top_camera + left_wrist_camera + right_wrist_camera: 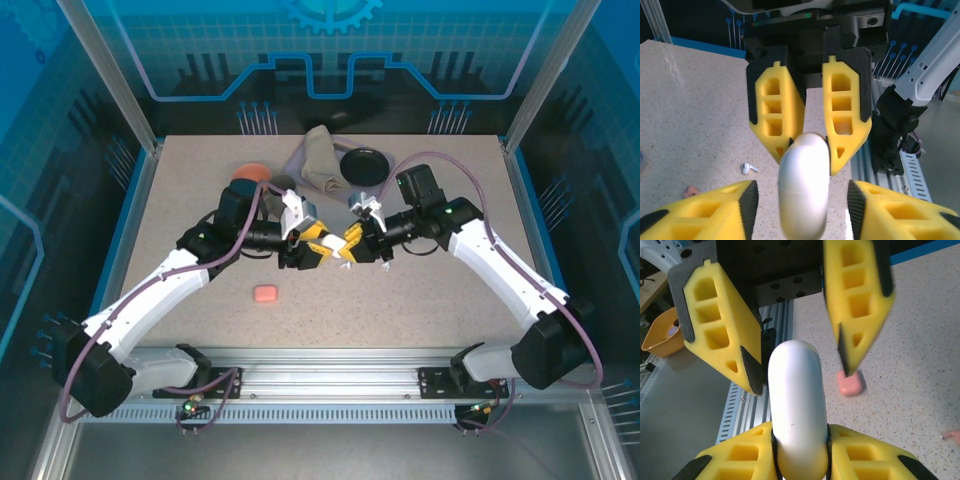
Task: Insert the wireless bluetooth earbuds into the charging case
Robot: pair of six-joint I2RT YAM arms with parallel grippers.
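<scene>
The white charging case (pixel 797 410) is a smooth, glossy pebble with rounded ends, held in the air between the 2 arms above the middle of the speckled beige tabletop (pixel 420 290). The right claw (pixel 811 159) is clamped on one end of it, its yellow, cut-out fingers (pixel 740 460) pressed against both sides. The left claw (pixel 801 377) faces it from the opposite end with its jaws apart, 1 finger on either side of the case and a gap to each.

Both arms reach inward from the near edge and bend toward each other, so the claws meet tip to tip.

On the tabletop lie 3 loose earbuds near each other: 2 white earbuds (pixel 748 168) with short stems and a pink earbud (pixel 690 191). A matte pink charging case (pixel 265 293), a rounded block, sits toward the left arm's side, well apart from the claws. At the far edge a crumpled grey cloth (pixel 312 160) lies just beside a round black dish (pixel 363 165).
</scene>
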